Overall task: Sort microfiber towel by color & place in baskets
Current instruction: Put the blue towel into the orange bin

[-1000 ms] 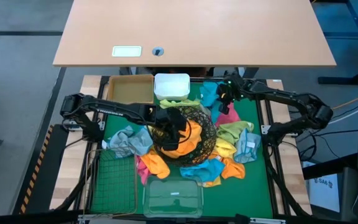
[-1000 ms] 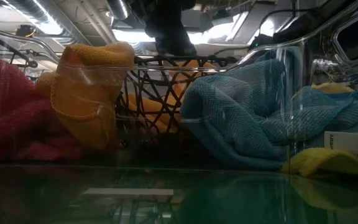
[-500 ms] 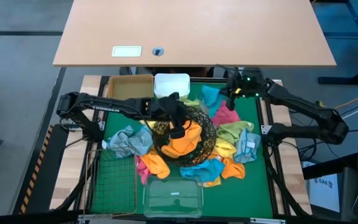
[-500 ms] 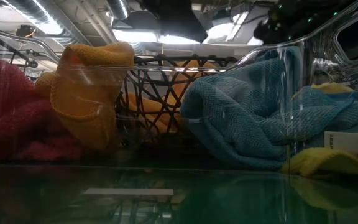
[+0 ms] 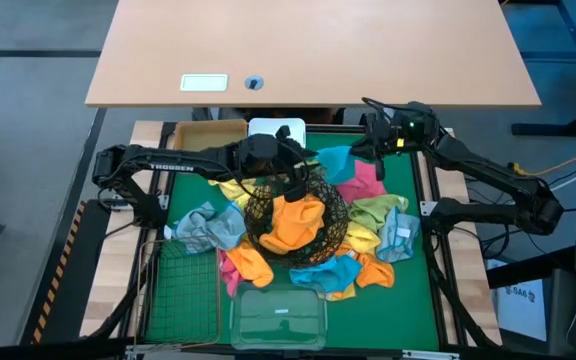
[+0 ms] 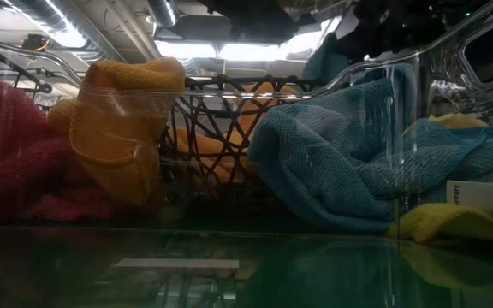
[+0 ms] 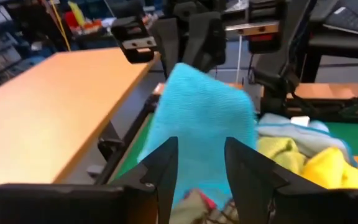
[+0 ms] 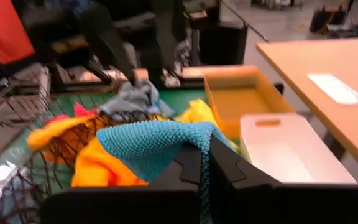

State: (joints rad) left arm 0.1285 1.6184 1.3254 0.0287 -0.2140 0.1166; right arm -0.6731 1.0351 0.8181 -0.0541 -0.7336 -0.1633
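Round black wire bowl [image 5: 298, 215] at mat centre, upright, holding orange towels [image 5: 293, 222]. Behind it: tan square tray [image 5: 208, 143] and white plastic tub [image 5: 276, 128]. In front: green wire-mesh basket [image 5: 182, 290] and clear plastic box [image 5: 277, 317]. Mixed towels ring the bowl; one teal towel [image 5: 336, 160] hangs lifted behind-right.

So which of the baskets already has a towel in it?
Only the round black wire bowl in the middle, holding an orange towel. The tan tray, green mesh basket and clear box show none.

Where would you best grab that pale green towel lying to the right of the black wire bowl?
Probably a raised fold near the middle of the pale green towel, from straight above: it lies crumpled and flat, its edges overlapping neighbouring towels.
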